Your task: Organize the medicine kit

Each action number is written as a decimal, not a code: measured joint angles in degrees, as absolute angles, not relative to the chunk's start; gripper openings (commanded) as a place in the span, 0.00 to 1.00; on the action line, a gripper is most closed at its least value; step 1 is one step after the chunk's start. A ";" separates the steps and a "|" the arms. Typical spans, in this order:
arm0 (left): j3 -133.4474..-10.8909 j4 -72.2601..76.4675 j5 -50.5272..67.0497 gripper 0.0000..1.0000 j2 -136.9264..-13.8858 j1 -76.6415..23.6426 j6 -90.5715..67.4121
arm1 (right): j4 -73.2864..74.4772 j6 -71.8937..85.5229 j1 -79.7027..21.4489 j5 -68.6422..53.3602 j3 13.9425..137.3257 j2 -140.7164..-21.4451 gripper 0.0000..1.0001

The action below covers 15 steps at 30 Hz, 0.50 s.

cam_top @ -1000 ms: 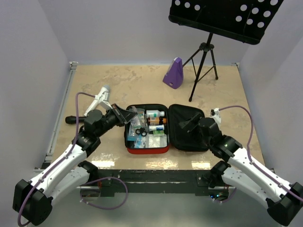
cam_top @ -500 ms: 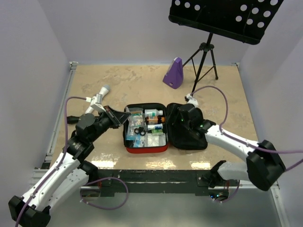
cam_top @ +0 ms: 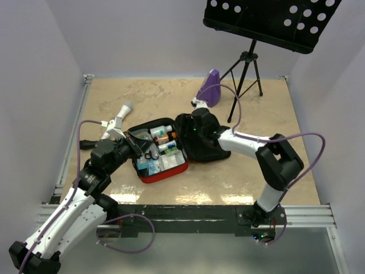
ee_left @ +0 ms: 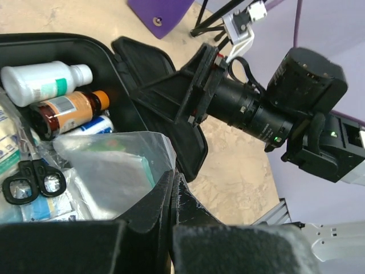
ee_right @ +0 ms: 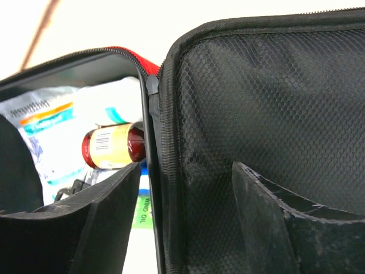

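Observation:
The medicine kit lies open at mid table, its red-rimmed tray on the left and its black lid on the right. The tray holds a white bottle, a brown bottle, black scissors and packets. My left gripper is at the tray's left edge, its jaws shut on a corner of a clear plastic bag. My right gripper is open astride the lid's rim; one finger is on the tray side and one is against the mesh lining.
A purple metronome-shaped object stands at the back. A black music stand stands beside it on a tripod. A silver-and-white microphone-like tool and its black handle lie left of the kit. The right arm crosses the table's right half.
The right arm swung left and its gripper came onto the lid's rim. The kit slid left and turned, its lid now toward the back. The left gripper stayed at the tray's left edge.

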<state>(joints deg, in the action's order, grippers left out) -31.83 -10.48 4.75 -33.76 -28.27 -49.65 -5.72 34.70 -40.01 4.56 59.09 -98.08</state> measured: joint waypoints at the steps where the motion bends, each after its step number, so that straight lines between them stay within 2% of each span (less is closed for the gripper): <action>1: -31.90 -11.00 4.40 0.00 -33.67 -28.27 -49.58 | -5.63 34.54 -40.64 4.56 60.88 -99.50 0.75; 4: -32.05 -12.19 3.64 0.00 -33.32 -28.27 -48.86 | -5.58 35.46 -42.04 4.58 62.98 -100.62 0.81; 7: -32.27 -12.62 2.87 0.00 -33.19 -28.27 -48.58 | -3.49 38.09 -42.52 5.39 61.01 -96.09 0.84; 15: -32.69 -12.78 1.32 0.00 -33.58 -28.27 -48.14 | -0.99 47.94 -42.09 8.27 46.19 -63.09 0.89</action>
